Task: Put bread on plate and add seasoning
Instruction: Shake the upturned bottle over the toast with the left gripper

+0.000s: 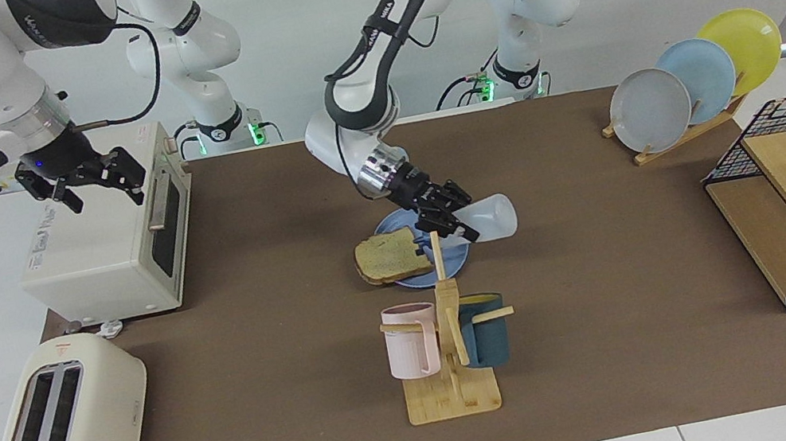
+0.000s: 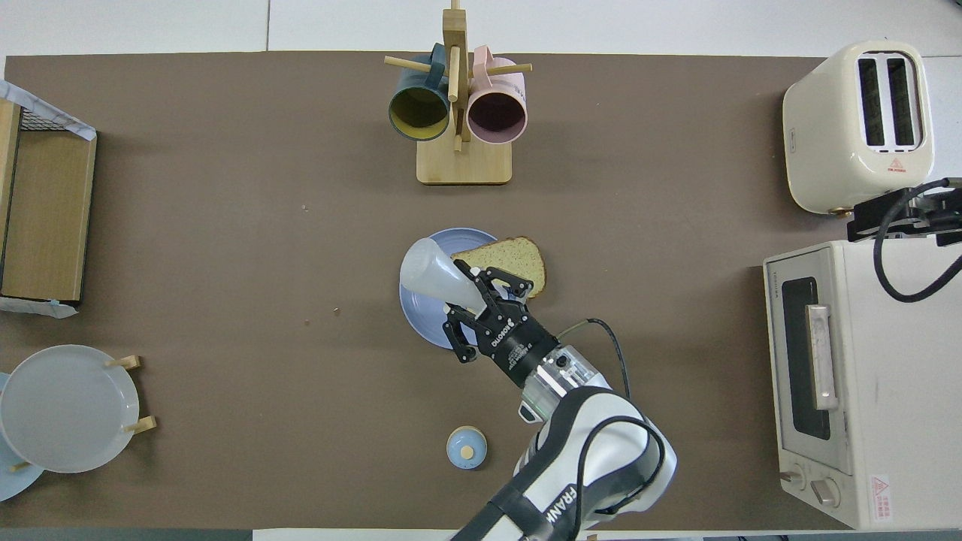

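Seasoning bottle (image 1: 484,221), light, thin-walled and likely squeezable, so best gripped near its cap, lies tipped in the left gripper's (image 1: 444,221) clenched fingers over the plate (image 1: 454,261) beside the bread (image 1: 389,256), while the right gripper (image 1: 86,183) waits spread above the oven (image 1: 106,247).

"FRANKA" lettering on the left arm (image 2: 560,505); "ROBOTIQ" on the left gripper (image 2: 472,285).

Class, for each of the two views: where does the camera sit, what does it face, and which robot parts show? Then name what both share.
Facing view: high across the table, facing the robots; both arms show, right gripper over the oven.
Overhead view: above the robots' end, looking steeply down; the left arm shows, and the right gripper.
Shared: left gripper holding the bottle tilted over the plate and bread.
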